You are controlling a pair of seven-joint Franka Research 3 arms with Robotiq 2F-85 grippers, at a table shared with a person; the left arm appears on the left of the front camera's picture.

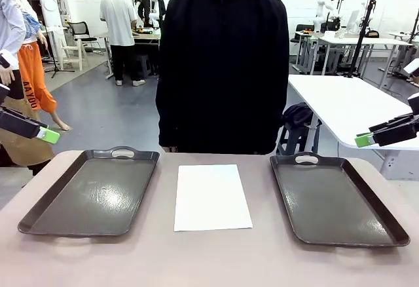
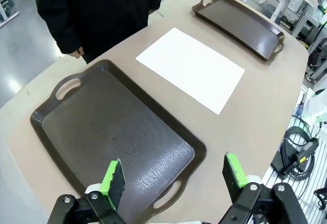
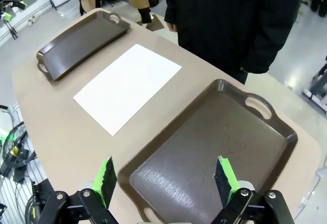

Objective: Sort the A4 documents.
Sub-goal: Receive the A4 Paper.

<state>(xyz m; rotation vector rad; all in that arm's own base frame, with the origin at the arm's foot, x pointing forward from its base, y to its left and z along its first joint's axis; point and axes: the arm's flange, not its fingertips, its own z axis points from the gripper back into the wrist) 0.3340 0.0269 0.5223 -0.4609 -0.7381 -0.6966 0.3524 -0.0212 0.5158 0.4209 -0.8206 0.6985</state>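
Observation:
The A4 documents [image 1: 211, 196] lie as a flat white stack in the middle of the table, between two dark trays; the same white sheets [image 2: 190, 67] [image 3: 127, 85] appear in both wrist views. My left gripper [image 1: 44, 133] hangs open at the left edge, high above the left tray [image 1: 93, 190]. From the wrist, the left gripper [image 2: 173, 177] hovers over that tray [image 2: 117, 134] with nothing between its pads. My right gripper [image 1: 368, 137] is open at the right edge above the right tray [image 1: 336, 198]; the right gripper [image 3: 166, 177] holds nothing over its tray [image 3: 214, 150].
A person in a black jacket [image 1: 222, 64] stands at the far side, directly behind the paper. Both trays are bare inside. A white table [image 1: 347, 107] stands behind on the right. Cables [image 2: 299, 152] lie on the slatted metal platform beside the table.

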